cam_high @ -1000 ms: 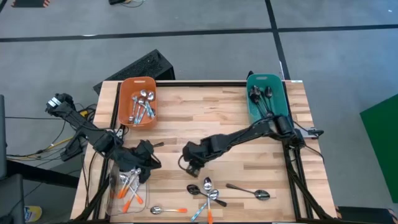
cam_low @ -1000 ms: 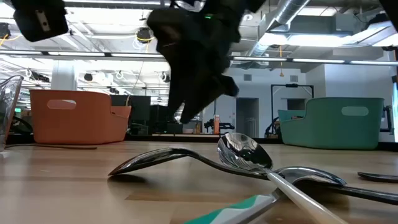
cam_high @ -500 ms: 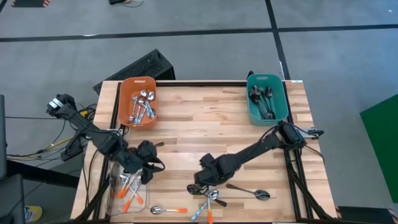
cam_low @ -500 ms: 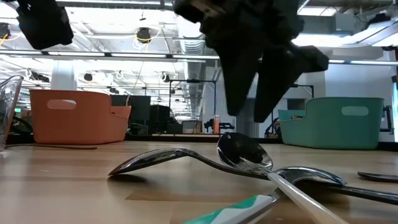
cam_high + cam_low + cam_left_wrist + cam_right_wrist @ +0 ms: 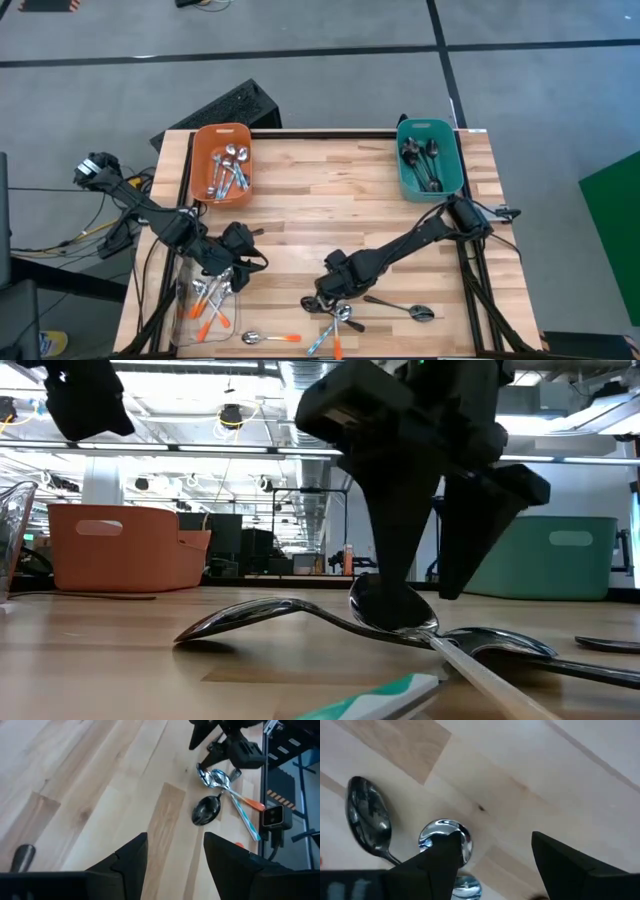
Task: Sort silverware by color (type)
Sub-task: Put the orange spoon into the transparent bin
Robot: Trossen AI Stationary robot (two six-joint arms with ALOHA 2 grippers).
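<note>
From above, the right gripper [image 5: 322,297] hangs with jaws wide over the spoon pile [image 5: 335,315] at lower centre; the left gripper [image 5: 240,272], jaws apart and empty, sits beside the clear tray [image 5: 232,318] at lower left. At table height, dark fingers [image 5: 392,550] hang over a shiny spoon [image 5: 392,608]. The right wrist shows a silver bowl [image 5: 445,834] under the left finger's tip.

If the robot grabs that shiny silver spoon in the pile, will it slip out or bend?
The shiny silver spoon looks like polished metal, so it probably stays stiff but could slide between the open right gripper's smooth dark fingers. Its rounded bowl may rock. It rests across other spoons, so lifting it might nudge them.
</note>
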